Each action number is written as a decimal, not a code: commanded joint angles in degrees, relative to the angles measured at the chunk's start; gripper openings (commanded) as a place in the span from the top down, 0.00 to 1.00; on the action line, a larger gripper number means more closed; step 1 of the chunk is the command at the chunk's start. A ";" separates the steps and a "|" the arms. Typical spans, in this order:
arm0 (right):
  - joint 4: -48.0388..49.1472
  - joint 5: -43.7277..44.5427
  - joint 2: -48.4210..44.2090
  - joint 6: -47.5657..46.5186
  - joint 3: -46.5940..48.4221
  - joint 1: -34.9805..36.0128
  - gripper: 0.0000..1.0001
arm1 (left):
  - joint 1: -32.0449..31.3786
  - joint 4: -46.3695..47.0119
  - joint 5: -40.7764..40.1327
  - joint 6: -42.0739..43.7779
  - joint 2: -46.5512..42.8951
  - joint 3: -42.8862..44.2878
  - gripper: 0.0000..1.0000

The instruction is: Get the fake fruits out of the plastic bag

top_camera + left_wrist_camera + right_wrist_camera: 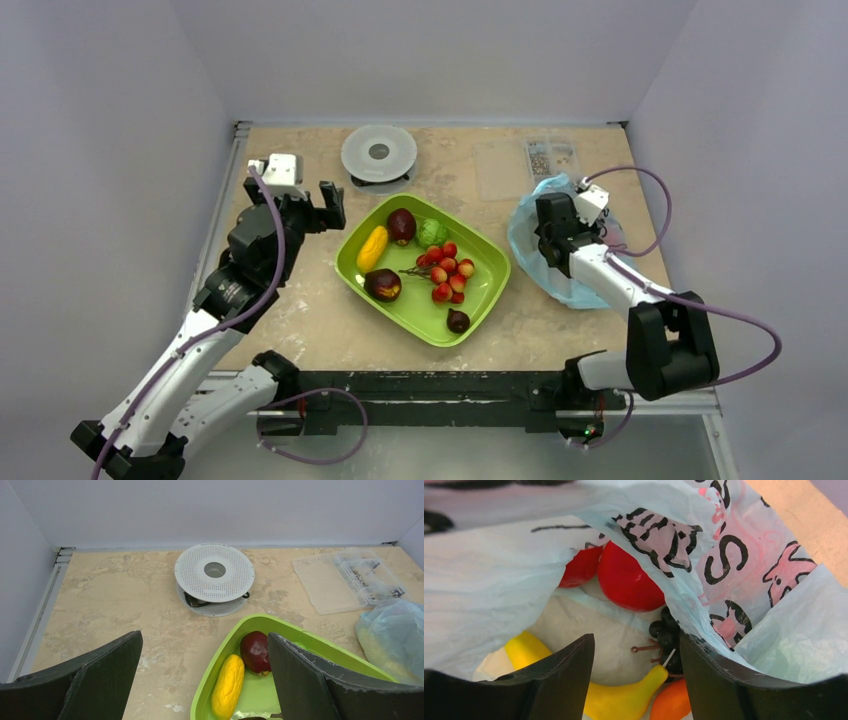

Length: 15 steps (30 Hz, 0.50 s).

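Two red balls (pixel 629 582) sit straight ahead of the right gripper (pixel 634 645), which is spread wide inside the plastic bag (pixel 489 580) mouth. Banana (pixel 619 697) just under its tips, grape bunch (pixel 666 632) beside one finger. Left gripper (pixel 205 640) also spread, holding nothing, green tray (pixel 250 622) just ahead.

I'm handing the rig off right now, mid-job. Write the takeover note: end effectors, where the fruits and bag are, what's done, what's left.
Left end effector: open, empty, above the table just left of the green tray.
Right end effector: open, empty, at the mouth of the plastic bag, right of the tray.
In the bag: two red balls, banana, grape bunch, orange.
Done: purple-brown fruit lies in the tray.
Left: lift out those five; the folds may hide more.
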 commanded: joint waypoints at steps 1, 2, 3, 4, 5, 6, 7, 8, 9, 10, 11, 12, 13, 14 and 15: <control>5.09 2.10 -1.74 -4.39 0.34 -2.42 0.37 | 0.35 1.25 1.35 -0.94 0.33 2.68 0.04; 6.72 0.87 -1.85 -5.89 -0.06 -2.97 0.36 | 0.38 1.20 1.37 -0.98 0.47 2.61 0.04; 7.96 0.58 -1.80 -6.88 -0.26 -3.32 0.34 | 0.42 1.21 1.37 -0.99 0.50 2.66 0.04; 8.55 0.73 -1.43 -7.36 -0.18 -3.51 0.33 | 0.44 1.23 1.38 -0.99 0.53 2.62 0.04; 8.68 0.73 -0.61 -7.66 0.25 -3.68 0.31 | 0.47 1.22 1.37 -0.99 0.62 2.61 0.04; 8.99 0.37 0.02 -8.02 0.65 -4.09 0.30 | 0.49 1.16 1.42 -1.03 0.72 2.61 0.04; 9.66 -0.24 0.52 -8.72 0.90 -4.11 0.30 | 0.57 1.12 1.42 -1.07 0.71 2.60 0.04; 9.87 -1.22 0.93 -9.34 1.32 -4.12 0.31 | 0.54 1.16 1.50 -1.12 0.83 2.66 0.04; 9.75 -2.29 1.09 -9.80 1.82 -4.15 0.31 | 0.58 1.16 1.59 -1.16 0.88 2.64 0.04; 9.85 -2.63 1.35 -10.12 2.16 -4.17 0.31 | 0.62 1.17 1.70 -1.21 1.00 2.70 0.04; 9.92 -3.34 1.87 -10.21 2.55 -4.16 0.31 | 0.65 1.10 1.73 -1.25 1.10 2.73 0.04; 10.17 -4.33 2.53 -10.07 3.03 -4.22 0.32 | 0.67 1.15 1.80 -1.25 1.21 2.82 0.04; 9.82 -3.59 3.41 -9.82 3.54 -4.26 0.31 | 0.74 1.05 1.89 -1.32 1.30 2.85 0.04; 9.13 -3.00 4.35 -9.64 4.21 -4.36 0.31 | 0.76 1.01 1.90 -1.34 1.31 2.91 0.04; 8.65 -2.68 5.10 -9.42 4.61 -4.54 0.30 | 0.74 0.94 1.90 -1.41 1.40 2.91 0.04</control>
